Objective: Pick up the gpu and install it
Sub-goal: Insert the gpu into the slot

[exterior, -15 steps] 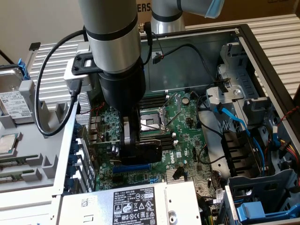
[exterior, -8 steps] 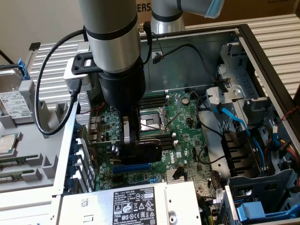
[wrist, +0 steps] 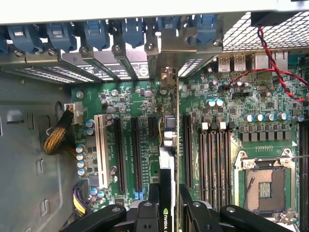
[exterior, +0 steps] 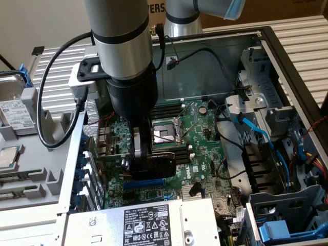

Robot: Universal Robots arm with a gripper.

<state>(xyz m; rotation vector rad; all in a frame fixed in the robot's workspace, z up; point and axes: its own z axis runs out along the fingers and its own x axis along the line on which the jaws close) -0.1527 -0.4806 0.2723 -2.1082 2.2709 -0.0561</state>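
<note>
Gripper [exterior: 146, 163] clamped on gpu [wrist: 166, 210]. Card edge-down, lower centre of exterior view, parallel to motherboard [wrist: 145, 96] expansion slots [wrist: 136, 150], likely for straight seating.

A plain pale wall [exterior: 36, 20] stands at the far side, on the exterior view's left. A brown cardboard box [exterior: 277, 15] sits far back, toward the exterior view's right. A white ribbed surface [exterior: 302, 41] spreads at both sides, under bright, even light.
</note>
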